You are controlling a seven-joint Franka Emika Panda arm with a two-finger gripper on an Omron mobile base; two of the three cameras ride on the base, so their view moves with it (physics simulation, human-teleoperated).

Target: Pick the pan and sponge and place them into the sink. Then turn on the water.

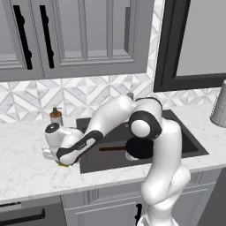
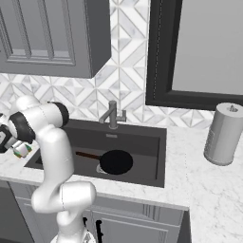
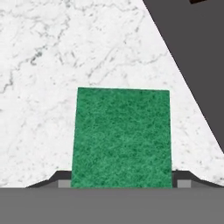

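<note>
Hand view has the sponge (image 3: 121,138) sitting on the counter (image 3: 65,52) beside the sink (image 3: 197,57), gripper (image 3: 121,183) straddling it, jaws wide. Probably light and squishy, so pinch the sides mid-block. Pan (image 2: 115,162) already in.

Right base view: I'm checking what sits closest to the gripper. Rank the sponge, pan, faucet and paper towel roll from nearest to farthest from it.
From the gripper at the left edge:
1. Sponge, between the fingers.
2. Pan, in the sink.
3. Faucet, behind the basin; close to the pan in rank.
4. Paper towel roll, far right counter.
</note>
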